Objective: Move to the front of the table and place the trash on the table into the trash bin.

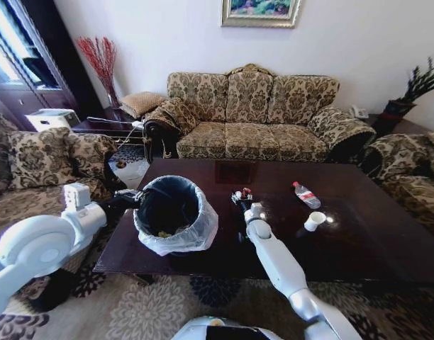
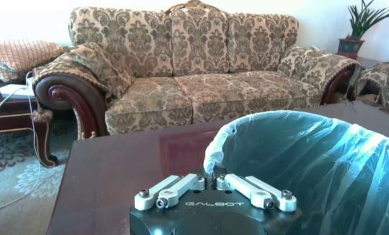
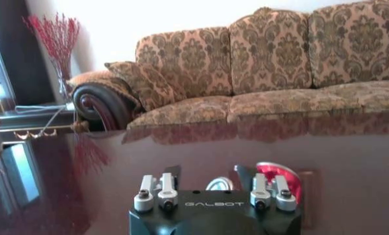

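- The table (image 1: 387, 241), dark and glossy, stands in front of the sofa (image 1: 252, 113) and carries everything the job needs, so both arms can work over one surface.
- The trash bin (image 1: 176, 212), one only, sits on the table's left part with its white bag folded over the rim; a few scraps lie inside. The left gripper (image 2: 214, 182) is clenched on the bag's rim, probably to steady the bin as a target.
- The trash left on the table counts three: one clear bottle (image 1: 306, 195) with a red cap lying on its side, one white paper cup (image 1: 314, 221) near it, and one crushed red can (image 3: 280, 180).
- The right gripper (image 1: 242, 199) is spread around that can mid-table, not yet closed on it.
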Available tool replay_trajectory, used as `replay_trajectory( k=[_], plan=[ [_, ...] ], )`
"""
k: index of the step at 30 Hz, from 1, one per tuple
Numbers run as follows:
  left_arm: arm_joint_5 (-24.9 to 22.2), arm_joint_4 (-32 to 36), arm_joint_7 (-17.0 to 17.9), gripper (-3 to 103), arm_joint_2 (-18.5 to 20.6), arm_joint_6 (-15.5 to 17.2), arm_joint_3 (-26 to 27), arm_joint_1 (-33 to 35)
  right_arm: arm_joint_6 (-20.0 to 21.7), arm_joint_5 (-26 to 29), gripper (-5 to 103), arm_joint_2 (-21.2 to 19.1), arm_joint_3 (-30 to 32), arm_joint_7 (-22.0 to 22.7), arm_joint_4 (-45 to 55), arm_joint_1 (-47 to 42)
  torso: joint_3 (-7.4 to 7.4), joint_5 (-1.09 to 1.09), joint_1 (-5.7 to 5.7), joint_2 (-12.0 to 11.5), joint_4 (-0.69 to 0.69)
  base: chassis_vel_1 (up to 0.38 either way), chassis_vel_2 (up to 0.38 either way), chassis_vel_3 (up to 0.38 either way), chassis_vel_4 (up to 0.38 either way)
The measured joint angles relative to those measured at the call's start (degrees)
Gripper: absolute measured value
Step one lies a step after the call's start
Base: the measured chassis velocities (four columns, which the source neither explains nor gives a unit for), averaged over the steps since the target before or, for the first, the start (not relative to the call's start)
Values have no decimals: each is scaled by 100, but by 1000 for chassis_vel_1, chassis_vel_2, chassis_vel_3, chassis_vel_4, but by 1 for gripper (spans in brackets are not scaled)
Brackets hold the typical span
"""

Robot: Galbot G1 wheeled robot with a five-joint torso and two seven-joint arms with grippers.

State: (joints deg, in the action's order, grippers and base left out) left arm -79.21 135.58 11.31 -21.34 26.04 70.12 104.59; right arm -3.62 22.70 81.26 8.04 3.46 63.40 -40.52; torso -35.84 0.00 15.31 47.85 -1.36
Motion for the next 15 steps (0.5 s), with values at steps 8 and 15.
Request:
replay_trajectory(
  k=[8, 15],
  plan=[
    [-1, -30, 1, 4, -2, -4, -19, 0, 22, 4, 27, -10, -11, -16, -226, 8, 2, -1, -1, 1, 1, 0, 0, 0, 0],
    [-1, -47, 3, 4, 24, -19, -29, -1, 59, 101, 8, -41, -9, -36, -164, -52, 2, 0, -1, 1, -1, 0, 0, 0, 0]
  ],
)
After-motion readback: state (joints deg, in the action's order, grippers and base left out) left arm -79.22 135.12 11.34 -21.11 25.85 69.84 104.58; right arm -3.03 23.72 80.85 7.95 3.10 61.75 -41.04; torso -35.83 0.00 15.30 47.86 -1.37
